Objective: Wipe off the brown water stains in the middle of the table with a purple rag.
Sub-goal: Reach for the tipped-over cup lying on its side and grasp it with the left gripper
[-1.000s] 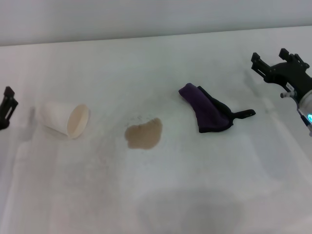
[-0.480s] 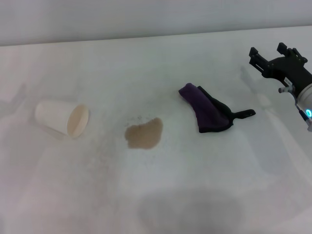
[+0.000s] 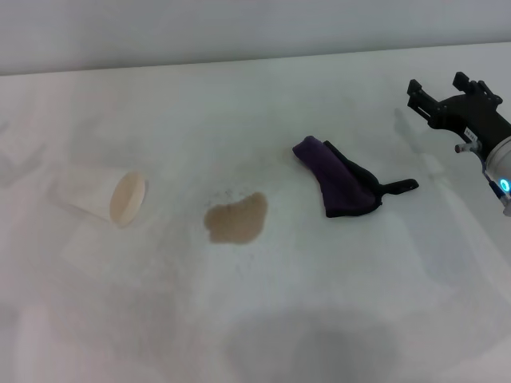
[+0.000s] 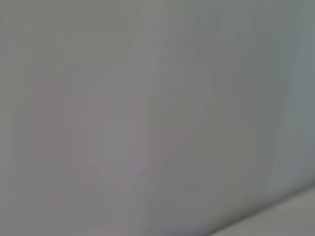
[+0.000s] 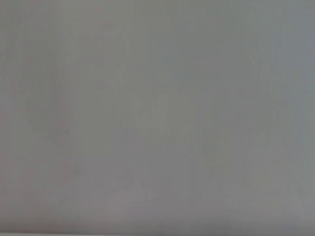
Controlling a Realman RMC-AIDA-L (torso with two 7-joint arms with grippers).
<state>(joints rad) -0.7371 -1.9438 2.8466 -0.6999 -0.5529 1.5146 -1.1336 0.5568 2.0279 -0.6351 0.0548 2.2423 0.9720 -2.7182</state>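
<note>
The purple rag lies crumpled on the white table, right of centre, its thin black tail pointing right. The brown water stains form a tan blotch in the middle, left of the rag. My right gripper hovers at the far right edge, up and to the right of the rag, its two black fingers apart and empty. My left gripper is out of the head view. Both wrist views show only plain grey surface.
A white paper cup lies on its side at the left, its mouth facing the stain. The table's back edge meets a grey wall.
The left gripper, at the left edge one second ago, has withdrawn out of view. The right gripper has barely moved.
</note>
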